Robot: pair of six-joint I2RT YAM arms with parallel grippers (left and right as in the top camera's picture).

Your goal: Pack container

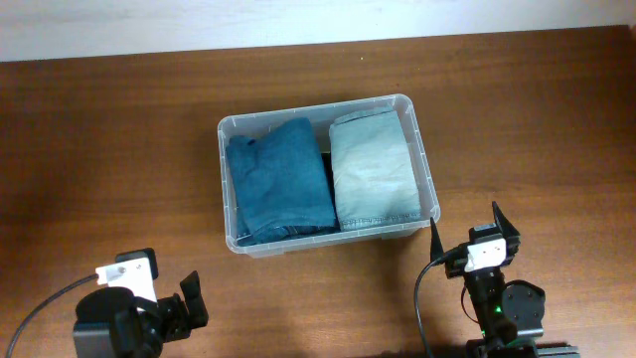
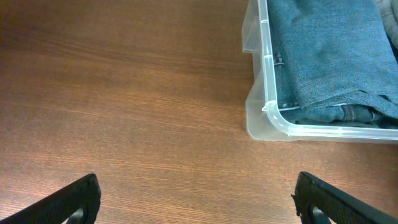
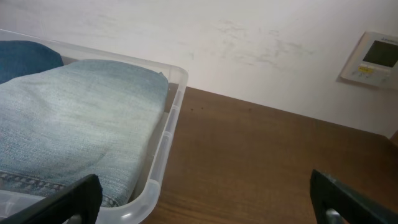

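The container (image 1: 424, 159) sat on the bench (image 1: 109, 149) ahead of both hands: forward and to the right of the left hand (image 1: 164, 293), forward and to the left of the right hand (image 1: 467, 234). Both hands were released, fingers spread wide with nothing between them, and each was clear of the plastic. Inside lay dark jeans (image 1: 280, 179) on the left hand's side and light jeans (image 1: 373, 169) on the right hand's side, folded and touching. The likeliest trouble, I judged, was a hand reaching in to tamp the cloth and catching the rim (the plastic looked light, with nothing bracing it), which would skid or tip the container. The light jeans also bulged close to the rim in the right wrist view, so a snagged finger could drag a fold out over the edge. The container stood open side up, its long axis running crosswise in front of the hands and slightly skewed, the right hand's end lying farther forward; the jeans lay across that axis.
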